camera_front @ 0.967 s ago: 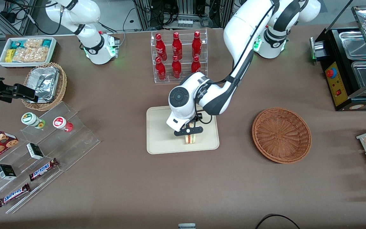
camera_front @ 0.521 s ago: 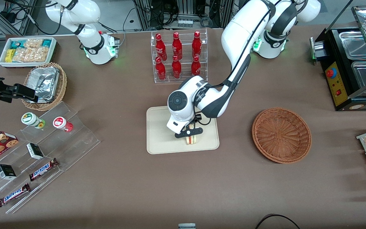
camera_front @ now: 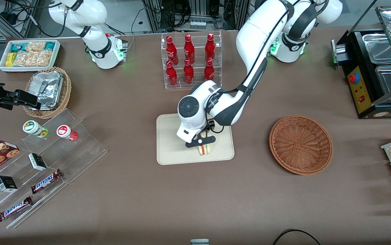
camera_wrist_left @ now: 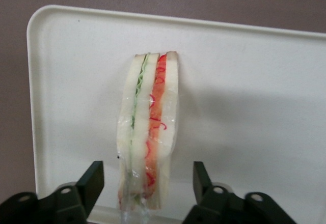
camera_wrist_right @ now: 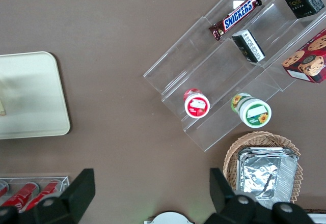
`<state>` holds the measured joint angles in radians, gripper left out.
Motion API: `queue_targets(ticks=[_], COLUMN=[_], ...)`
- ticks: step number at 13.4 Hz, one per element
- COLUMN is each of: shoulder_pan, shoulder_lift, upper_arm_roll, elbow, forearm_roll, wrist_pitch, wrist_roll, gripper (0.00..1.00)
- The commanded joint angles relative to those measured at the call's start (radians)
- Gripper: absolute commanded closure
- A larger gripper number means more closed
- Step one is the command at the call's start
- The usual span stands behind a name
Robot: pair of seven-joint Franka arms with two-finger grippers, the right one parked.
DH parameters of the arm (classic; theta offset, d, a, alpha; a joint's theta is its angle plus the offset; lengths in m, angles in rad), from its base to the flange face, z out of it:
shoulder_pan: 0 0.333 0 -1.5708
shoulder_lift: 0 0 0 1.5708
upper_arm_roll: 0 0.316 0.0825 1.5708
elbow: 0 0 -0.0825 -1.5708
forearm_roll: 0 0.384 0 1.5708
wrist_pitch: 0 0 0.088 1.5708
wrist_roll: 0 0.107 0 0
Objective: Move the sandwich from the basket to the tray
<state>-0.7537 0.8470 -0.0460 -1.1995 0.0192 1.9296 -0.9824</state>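
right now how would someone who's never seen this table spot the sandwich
Find the cream tray at the table's middle, nearer the front camera than the rack of red bottles. The sandwich stands on it, under the open pincer, fingers apart from it. It is the only wedge showing red and green filling.

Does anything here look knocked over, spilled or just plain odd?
Only mildly: the sandwich stands on edge on the tray rather than lying flat, between the open end effector. Nothing looks spilled or damaged.

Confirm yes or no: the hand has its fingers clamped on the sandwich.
No: the hand is open, its fingers apart from the sandwich on the tray.
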Motion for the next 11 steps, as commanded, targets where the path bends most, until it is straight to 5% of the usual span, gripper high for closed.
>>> queue_targets(ticks=[1,11], shoulder_pan=[0.0,0.221], shoulder_lift=[-0.06,-0.261], upper_arm_roll=[0.008,0.011], elbow=[0.011,-0.107], forearm_roll=[-0.001,-0.028], wrist_pitch=[-0.046,-0.12], wrist_roll=[-0.002,0.265], gripper=[0.0,0.0])
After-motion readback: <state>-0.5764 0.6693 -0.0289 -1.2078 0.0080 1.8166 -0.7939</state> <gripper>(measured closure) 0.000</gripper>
